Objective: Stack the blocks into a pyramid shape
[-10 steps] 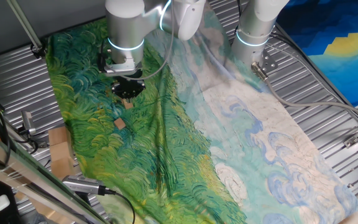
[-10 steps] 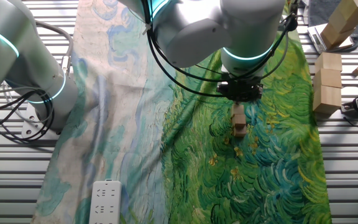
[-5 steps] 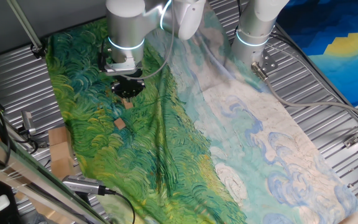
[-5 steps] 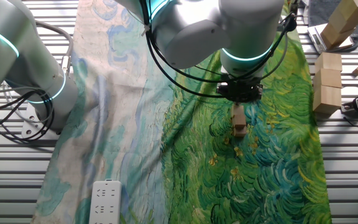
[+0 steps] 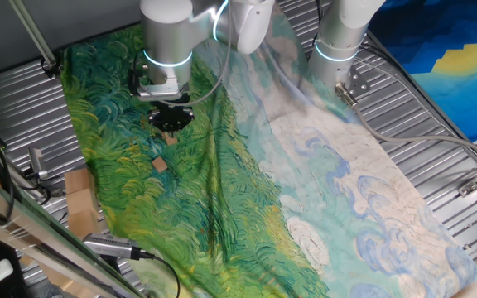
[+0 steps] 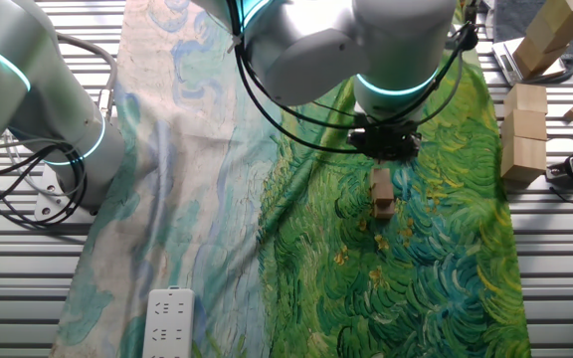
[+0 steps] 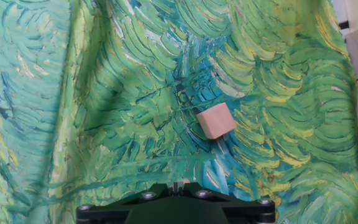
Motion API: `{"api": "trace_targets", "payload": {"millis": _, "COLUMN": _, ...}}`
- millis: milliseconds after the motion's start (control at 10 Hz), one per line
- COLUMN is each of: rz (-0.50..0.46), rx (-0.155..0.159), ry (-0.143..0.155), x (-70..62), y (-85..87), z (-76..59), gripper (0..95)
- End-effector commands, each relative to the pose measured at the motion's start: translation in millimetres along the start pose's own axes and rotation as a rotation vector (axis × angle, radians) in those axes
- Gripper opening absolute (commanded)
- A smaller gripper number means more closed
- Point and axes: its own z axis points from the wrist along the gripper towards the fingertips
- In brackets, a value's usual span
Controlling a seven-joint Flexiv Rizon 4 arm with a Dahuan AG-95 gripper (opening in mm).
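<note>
Two small light-brown wooden blocks show on the green painted cloth (image 5: 114, 99). One block (image 5: 172, 138) (image 6: 381, 183) sits right under my gripper (image 5: 171, 126) (image 6: 384, 159). The dark hand covers the spot between the fingers and it, so grip or touch cannot be made out. The other block (image 5: 160, 165) (image 6: 384, 207) lies on the cloth a little beyond it, and it appears in the hand view as a lone cube (image 7: 216, 121) ahead and to the right. In the hand view only the gripper's black base (image 7: 176, 202) shows, and the nearer block is hidden.
A second robot arm (image 5: 338, 37) (image 6: 28, 89) stands on the metal table beside the cloth. Larger tan pieces (image 6: 523, 129) (image 5: 79, 203) lie just off the cloth's edge. A white power strip (image 6: 167, 318) rests near the cloth's corner. Ribbed metal table surrounds everything.
The gripper has shifted very slightly sideways in the other fixed view. Both blocks stay where they were.
</note>
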Motion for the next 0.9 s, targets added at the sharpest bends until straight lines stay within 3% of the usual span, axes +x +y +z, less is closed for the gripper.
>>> {"api": "trace_targets", "payload": {"millis": 100, "rz": -0.011, "rx": 0.001, "ry": 0.012, "x": -2.8, "y": -0.6, "z": -7.3, "gripper": 0.0}}
{"api": "trace_targets", "payload": {"millis": 300, "rz": -0.077, "rx": 0.006, "ry": 0.042, "x": -6.8, "y": -18.8, "z": -17.2, "gripper": 0.0}}
{"api": "trace_targets", "payload": {"millis": 600, "rz": -0.114, "rx": -0.006, "ry": 0.057, "x": -13.2, "y": -42.5, "z": -26.7, "gripper": 0.0}}
{"api": "trace_targets", "payload": {"millis": 900, "rz": -0.212, "rx": 0.014, "ry": 0.094, "x": -26.0, "y": -63.7, "z": -15.5, "gripper": 0.0}}
